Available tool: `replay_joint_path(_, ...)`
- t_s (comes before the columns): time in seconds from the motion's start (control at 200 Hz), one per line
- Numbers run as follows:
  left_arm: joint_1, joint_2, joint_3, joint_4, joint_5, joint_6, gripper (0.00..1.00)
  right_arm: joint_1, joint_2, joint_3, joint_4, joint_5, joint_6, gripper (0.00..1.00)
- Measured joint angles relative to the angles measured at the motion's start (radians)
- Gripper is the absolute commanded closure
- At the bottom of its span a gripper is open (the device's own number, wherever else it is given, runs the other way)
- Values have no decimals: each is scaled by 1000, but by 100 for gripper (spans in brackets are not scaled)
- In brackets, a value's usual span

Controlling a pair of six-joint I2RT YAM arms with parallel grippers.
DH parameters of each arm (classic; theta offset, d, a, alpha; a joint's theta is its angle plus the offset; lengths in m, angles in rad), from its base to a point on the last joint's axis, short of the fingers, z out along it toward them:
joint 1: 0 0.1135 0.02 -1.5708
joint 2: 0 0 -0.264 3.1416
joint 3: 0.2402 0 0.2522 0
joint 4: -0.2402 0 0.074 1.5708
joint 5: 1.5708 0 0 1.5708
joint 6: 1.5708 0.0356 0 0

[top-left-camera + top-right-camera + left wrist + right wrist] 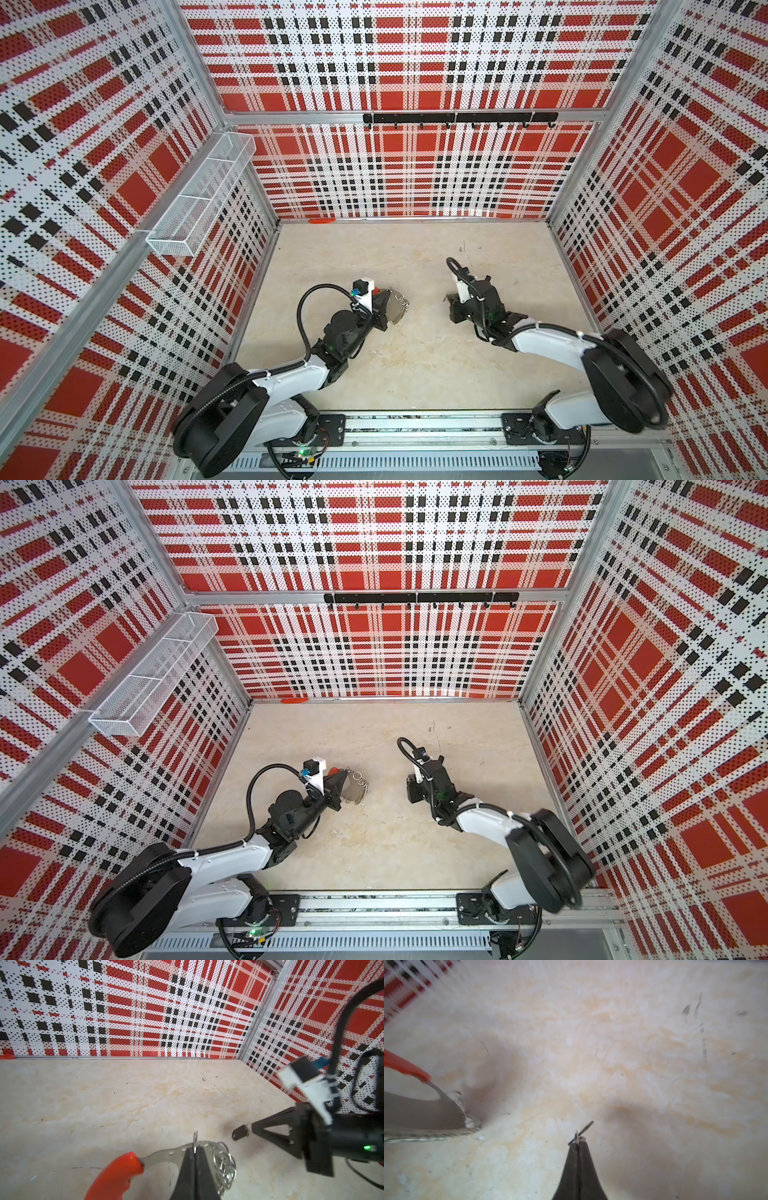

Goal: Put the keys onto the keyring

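**Left gripper [195, 1148] clamps the keyring [166, 1152], right gripper [578, 1142] clamps the keys [587, 1126]**

Closest to the left wrist camera, the left gripper's 2 black fingers [186, 1174] stand pressed together. The keyring's grey perforated band is pinched between their tips. On 1 side of the fingers the red sleeve [116, 1174] curves away. On the other side, right against the finger, hangs a bunch of silver loops [225, 1164]. A thin silver piece stands up just past the fingertips.

The right wrist view is blurred. In it the right gripper's 2 fingers [571, 1167] are likewise closed with no gap, gripping the keys at their tips. The keys are 1 black fob, seen here edge-on as a thin dark bar slanting across the tips, with a small silver ring at the pinch. Off to 1 side of these fingers, well apart from the tips, lie the keyring's red sleeve and grey metal.

The left wrist view shows the same fob flat-on [240, 1134], sticking out ahead of the right gripper's tips. It is held clear of the table [104, 1105]. The fob is apart from the keyring, beyond the silver loops.

In both top views the 2 grippers point toward each other with a stretch of table between them, and the keyring [398, 309] [355, 791] sits at the left gripper's tips. The fob is too small there to make out.
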Motion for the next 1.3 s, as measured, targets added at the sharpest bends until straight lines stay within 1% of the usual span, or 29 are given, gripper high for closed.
replay_joint_path(0.115,-24,18,88,-60,29,1,100,0,-142,-1,-19,16,39,100)
replay_joint_path(0.261,-62,30,161,-89,45,44,100,-8,-280,3,-97,-15,47,100)
replay_joint_path(0.346,-67,49,202,-116,45,57,100,-23,-336,24,-173,-77,24,100)
replay_joint_path(0.471,-68,87,271,-167,38,63,100,-70,-394,81,-260,-218,-14,100)
replay_joint_path(0.561,-68,109,323,-211,32,69,97,-94,-399,137,-294,-315,-24,100)
replay_joint_path(0.596,-68,116,345,-230,30,79,97,-100,-397,156,-299,-351,-24,100)
replay_joint_path(0.626,-68,122,362,-241,30,93,100,-104,-391,176,-307,-380,-24,100)
replay_joint_path(0.772,-56,147,433,-279,50,192,100,-113,-336,250,-310,-456,-9,100)
replay_joint_path(0.857,-28,161,474,-292,89,229,100,-119,-306,262,-296,-472,27,100)
replay_joint_path(0.977,39,163,503,-293,194,259,100,-122,-272,259,-278,-478,93,100)
replay_joint_path(1.042,63,163,507,-294,219,270,100,-123,-267,254,-270,-476,125,100)
replay_joint_path(1.163,64,163,507,-292,250,292,100,-124,-269,253,-273,-471,151,100)
replay_joint_path(1.298,50,163,496,-266,257,290,100,-124,-273,270,-302,-451,141,100)
